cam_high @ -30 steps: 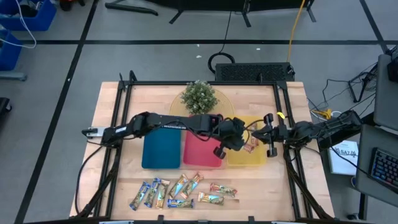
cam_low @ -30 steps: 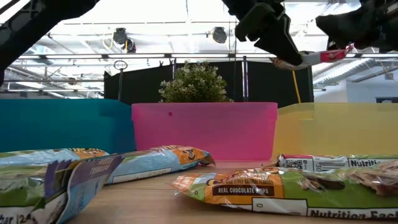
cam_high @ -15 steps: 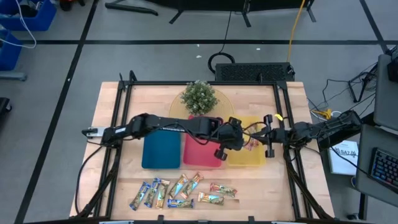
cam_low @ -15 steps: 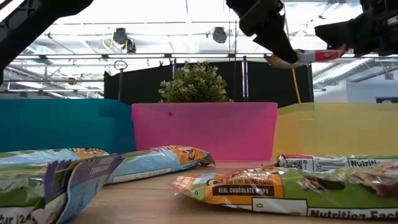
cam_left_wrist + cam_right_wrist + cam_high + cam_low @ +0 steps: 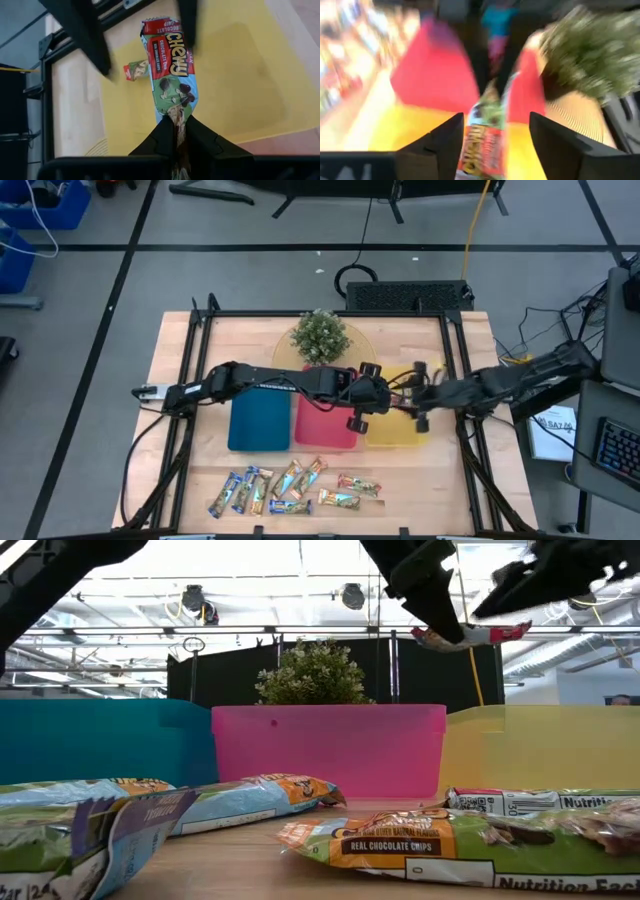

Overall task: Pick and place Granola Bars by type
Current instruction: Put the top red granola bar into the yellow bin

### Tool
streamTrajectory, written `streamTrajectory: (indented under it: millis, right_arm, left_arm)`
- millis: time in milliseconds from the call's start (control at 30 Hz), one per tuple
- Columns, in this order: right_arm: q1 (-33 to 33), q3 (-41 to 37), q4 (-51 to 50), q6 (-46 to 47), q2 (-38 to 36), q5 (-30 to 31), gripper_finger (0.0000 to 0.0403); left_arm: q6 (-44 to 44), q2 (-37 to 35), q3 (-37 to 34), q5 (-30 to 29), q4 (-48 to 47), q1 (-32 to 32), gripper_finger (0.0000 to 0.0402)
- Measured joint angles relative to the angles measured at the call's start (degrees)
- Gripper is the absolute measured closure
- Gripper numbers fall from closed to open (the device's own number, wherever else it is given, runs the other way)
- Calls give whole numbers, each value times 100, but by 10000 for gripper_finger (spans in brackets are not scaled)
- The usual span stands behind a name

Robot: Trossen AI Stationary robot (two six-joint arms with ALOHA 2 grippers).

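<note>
We see 3 trays in a row on the table [image 5: 180,380]: a blue tray [image 5: 259,422], a red tray [image 5: 322,425] and a yellow tray [image 5: 400,435]. In the left wrist view, 1 small red-green bar [image 5: 136,70] lies in the yellow tray. The other 2 trays show no bars in the parts we can see.

The left gripper [image 5: 176,131] pinches the end of a red-green granola bar [image 5: 171,75] – held in the air over the yellow tray. The right gripper [image 5: 495,122] hangs just beside it with its fingers spread, 1 on either side of the bar's far end.

The remaining loose bars [image 5: 290,488] lie in front of the trays. A small plant [image 5: 320,337] stands behind them.
</note>
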Motion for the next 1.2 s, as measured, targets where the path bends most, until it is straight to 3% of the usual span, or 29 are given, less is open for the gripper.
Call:
streamTrajectory:
  millis: [133, 267, 367, 533, 733, 967, 1200]
  right_arm:
    - [80, 668, -357, -91, 1174, 222, 156]
    - [212, 1099, -825, -49, 1855, 636, 139]
    - [300, 1247, -1178, 106, 2050, 1024, 135]
    - [315, 1253, -1352, 433, 2052, 1025, 144]
    - [327, 1246, -1717, 670, 2051, 1021, 181]
    - [334, 1248, -1751, 725, 2042, 1012, 283]
    - [335, 1248, -1745, 755, 2042, 1005, 300]
  left_arm:
    - [-13, 0, 0, -185, -19, 0, 354]
    - [-55, -4, -6, -244, -196, 7, 361]
    - [-47, -4, -13, -295, -319, 9, 368]
    - [-162, -4, -13, -269, -391, -7, 360]
    - [-106, -4, 0, -221, -205, -78, 364]
    - [-101, -4, 2, -224, -199, -96, 355]
    - [-98, -4, 2, -224, -219, -96, 360]
